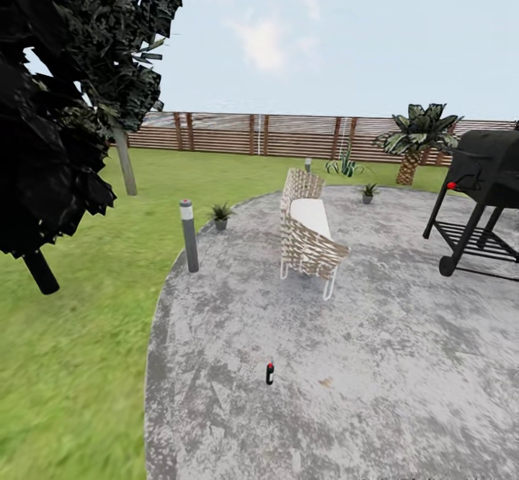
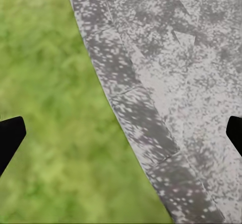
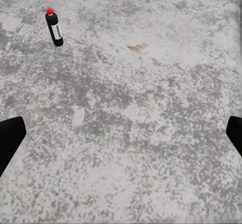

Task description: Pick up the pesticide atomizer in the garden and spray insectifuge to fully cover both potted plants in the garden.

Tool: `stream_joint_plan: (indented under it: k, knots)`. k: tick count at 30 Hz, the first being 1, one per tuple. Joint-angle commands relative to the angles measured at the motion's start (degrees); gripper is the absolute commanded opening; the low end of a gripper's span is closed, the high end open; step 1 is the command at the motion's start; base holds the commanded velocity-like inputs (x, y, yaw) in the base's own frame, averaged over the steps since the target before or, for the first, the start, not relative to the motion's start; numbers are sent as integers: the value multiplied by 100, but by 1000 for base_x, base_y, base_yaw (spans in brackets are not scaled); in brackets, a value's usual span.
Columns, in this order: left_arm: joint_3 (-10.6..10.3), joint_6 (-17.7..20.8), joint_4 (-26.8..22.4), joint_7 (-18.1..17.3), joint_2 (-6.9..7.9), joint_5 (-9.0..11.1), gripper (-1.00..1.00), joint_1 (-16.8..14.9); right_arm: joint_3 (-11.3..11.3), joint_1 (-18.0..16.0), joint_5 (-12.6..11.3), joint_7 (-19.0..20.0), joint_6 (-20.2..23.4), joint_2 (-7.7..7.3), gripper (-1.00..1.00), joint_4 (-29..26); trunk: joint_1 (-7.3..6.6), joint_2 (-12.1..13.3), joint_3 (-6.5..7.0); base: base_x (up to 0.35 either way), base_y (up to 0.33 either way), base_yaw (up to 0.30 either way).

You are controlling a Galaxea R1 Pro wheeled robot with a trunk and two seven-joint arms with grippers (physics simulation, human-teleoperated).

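Observation:
The pesticide atomizer [image 1: 269, 372] stands upright on the round grey patio [image 1: 404, 365], a tiny dark bottle with a red top; the right wrist view shows the atomizer [image 3: 54, 28] with its white label, well ahead of my right gripper [image 3: 121, 138]. That gripper is open, black fingertips [image 3: 10, 138] spread wide over bare paving. One potted plant [image 1: 220, 215] sits at the patio's far left rim, the other potted plant [image 1: 369, 192] at the far edge. My left gripper [image 2: 121, 138] is open above the border of lawn and patio.
A white woven bench [image 1: 308, 232] stands mid-patio. A grey bollard lamp [image 1: 189, 236] rises at the left rim. A black grill [image 1: 483, 192] occupies the right. A dark tree [image 1: 65, 105] hangs at the left, a palm [image 1: 417, 138] and brown fence [image 1: 288, 134] behind.

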Motion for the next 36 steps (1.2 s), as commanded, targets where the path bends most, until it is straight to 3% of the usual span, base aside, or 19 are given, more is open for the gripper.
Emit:
stream_joint_plan:
  k: [1,36]
  knots:
    - [11,-18,4,-3,-1,3,100,-2,-1,-4,2,-2,-17,0,100,3,1,-3,-9,136,309,-279]
    - [13,-18,4,1,-1,9,100,-2,3,-4,2,-2,-15,9,100,4,1,-3,-126,95,316,-279]
